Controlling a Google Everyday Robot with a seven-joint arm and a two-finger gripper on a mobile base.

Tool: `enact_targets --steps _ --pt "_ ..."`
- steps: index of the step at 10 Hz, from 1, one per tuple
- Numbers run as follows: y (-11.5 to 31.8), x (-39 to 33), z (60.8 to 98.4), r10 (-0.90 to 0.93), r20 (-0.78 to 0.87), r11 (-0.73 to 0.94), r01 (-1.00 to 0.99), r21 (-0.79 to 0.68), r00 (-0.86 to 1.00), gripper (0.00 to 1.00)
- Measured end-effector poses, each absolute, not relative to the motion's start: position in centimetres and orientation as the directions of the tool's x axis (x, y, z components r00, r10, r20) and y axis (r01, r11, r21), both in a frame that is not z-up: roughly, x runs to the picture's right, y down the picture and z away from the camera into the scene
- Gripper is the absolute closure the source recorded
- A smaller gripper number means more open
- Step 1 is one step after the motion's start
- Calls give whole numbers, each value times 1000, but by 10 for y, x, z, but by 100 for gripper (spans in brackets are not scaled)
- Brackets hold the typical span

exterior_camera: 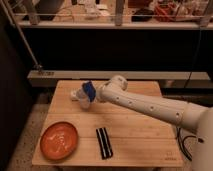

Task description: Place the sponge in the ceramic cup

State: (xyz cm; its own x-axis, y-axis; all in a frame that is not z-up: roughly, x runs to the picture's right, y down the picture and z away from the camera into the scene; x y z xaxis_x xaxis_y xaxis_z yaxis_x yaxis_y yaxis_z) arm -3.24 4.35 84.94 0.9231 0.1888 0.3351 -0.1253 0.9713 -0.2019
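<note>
Up at the back-left of the wooden table point(140, 125), the blue sponge point(89, 89) sits pinched in my gripper point(87, 94), right over the white ceramic cup point(77, 95); can't tell if sponge & cup touch. The white arm point(145, 104) reaches in from the right of view. Nearer the front edge I see an orange plate point(59, 140) at left & two black sticks point(103, 143) side by side approx mid-table, both well apart from the cup.

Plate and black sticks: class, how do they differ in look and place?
The plate is round and orange; the sticks are thin and black. The plate sits front-left; the sticks front-middle. Both lie flat on the table, apart from the gripper at the cup.
</note>
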Motion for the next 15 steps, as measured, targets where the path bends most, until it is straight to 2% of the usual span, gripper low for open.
enact_targets --steps 4,8,9,14,15 --pt "33 -40 840 146 332 972 -73 -225 932 100" --pt "23 -62 847 86 350 965 9 -262 933 99" --pt "19 -66 847 75 356 964 24 -266 932 93" --pt "11 -79 839 22 364 963 77 -257 931 46" --pt "10 -78 836 13 361 964 84 -251 932 33"
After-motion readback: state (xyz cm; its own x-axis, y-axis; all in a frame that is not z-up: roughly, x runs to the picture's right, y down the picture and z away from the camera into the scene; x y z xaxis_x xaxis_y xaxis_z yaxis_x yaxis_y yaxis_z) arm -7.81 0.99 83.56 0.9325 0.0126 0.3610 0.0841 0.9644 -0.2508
